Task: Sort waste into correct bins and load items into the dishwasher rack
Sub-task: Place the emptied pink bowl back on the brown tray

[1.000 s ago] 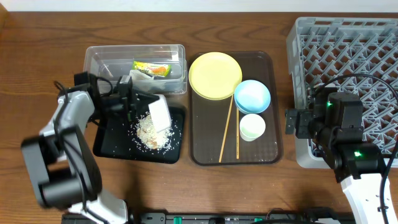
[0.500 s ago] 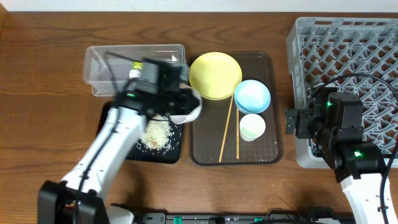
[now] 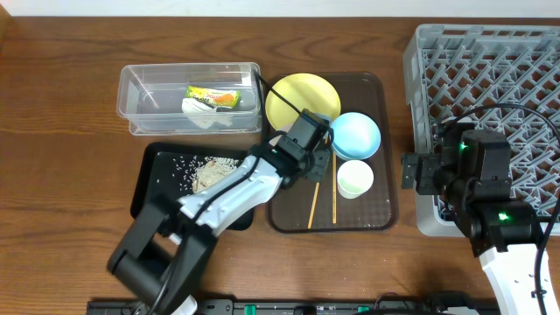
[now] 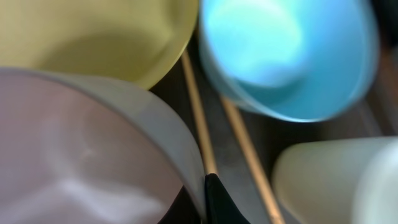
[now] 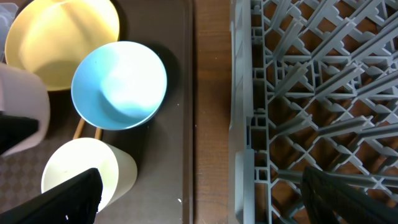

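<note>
My left gripper (image 3: 296, 160) is shut on the rim of the pinkish-white bowl (image 4: 81, 155) and holds it over the left part of the brown serving tray, beside the yellow plate (image 3: 293, 101). The bowl also shows in the right wrist view (image 5: 25, 102). The light blue bowl (image 3: 354, 135), the pale cup (image 3: 354, 178) and the chopsticks (image 3: 315, 192) lie on that tray. Rice scraps (image 3: 208, 173) lie on the black tray (image 3: 149, 203). The wrapper (image 3: 213, 98) lies in the clear tub (image 3: 136, 101). My right gripper (image 5: 205, 205) is open and empty, between the serving tray and the grey rack (image 3: 490, 79).
The brown serving tray (image 3: 385, 214) sits in the middle, its right edge close to the rack's left wall (image 5: 245, 124). A strip of bare wooden table (image 5: 211, 93) separates them. The black tray lies in front of the clear tub at the left.
My left arm has swung right from over the black tray to the brown serving tray, carrying the pinkish-white bowl. The rice stays on the black tray. The right arm has not moved.
</note>
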